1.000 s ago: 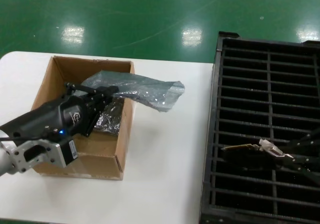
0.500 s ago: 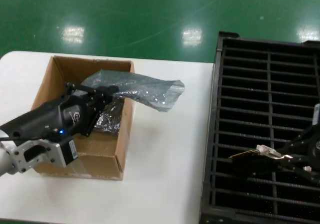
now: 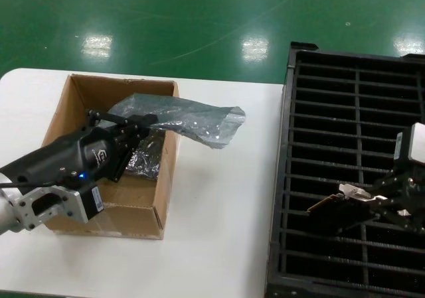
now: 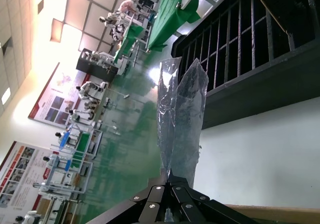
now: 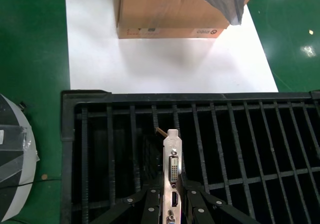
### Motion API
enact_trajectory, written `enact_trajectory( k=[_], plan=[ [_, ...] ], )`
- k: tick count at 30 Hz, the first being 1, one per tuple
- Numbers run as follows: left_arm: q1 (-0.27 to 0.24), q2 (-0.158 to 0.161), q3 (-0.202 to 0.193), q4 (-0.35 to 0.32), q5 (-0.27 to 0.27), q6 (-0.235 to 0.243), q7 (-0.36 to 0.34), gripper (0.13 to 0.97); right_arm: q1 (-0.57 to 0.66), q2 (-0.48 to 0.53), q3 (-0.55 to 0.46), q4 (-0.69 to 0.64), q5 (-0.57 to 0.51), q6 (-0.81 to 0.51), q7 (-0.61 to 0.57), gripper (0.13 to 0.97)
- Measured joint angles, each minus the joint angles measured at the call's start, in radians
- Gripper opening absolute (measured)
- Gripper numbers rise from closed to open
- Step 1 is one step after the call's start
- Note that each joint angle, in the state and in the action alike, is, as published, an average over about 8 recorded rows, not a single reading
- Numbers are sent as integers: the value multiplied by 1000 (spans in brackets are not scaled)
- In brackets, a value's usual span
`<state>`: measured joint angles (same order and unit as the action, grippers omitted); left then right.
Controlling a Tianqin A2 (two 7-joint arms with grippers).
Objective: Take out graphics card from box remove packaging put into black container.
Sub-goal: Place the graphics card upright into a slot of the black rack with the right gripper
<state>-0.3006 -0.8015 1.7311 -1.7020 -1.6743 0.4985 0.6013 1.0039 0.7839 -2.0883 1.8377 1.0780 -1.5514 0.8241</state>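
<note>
Holding the graphics card [image 5: 173, 170] clenched by its bracket in my right gripper [image 5: 171, 200], I am hovering over the black container [image 3: 289, 178], card's bracket roughly in line with the slots; my left gripper [image 4: 169, 184] is pinching the packaging [image 3: 189, 120] over the box [image 3: 163, 192].

I see bare white table [image 3: 219, 205] between the box [image 3: 156, 205] and the black container [image 3: 358, 112]; the packaging [image 3: 192, 122] overhangs that gap, and thin ribs [image 5: 215, 134] narrow every slot.
</note>
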Motion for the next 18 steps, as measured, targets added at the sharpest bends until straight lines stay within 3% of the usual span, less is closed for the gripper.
enact_trajectory(
  k=[18],
  plan=[
    [0,0,0,0,0,0,0,140,26,-19,-68,-1,-43,-17,2,187]
  ],
)
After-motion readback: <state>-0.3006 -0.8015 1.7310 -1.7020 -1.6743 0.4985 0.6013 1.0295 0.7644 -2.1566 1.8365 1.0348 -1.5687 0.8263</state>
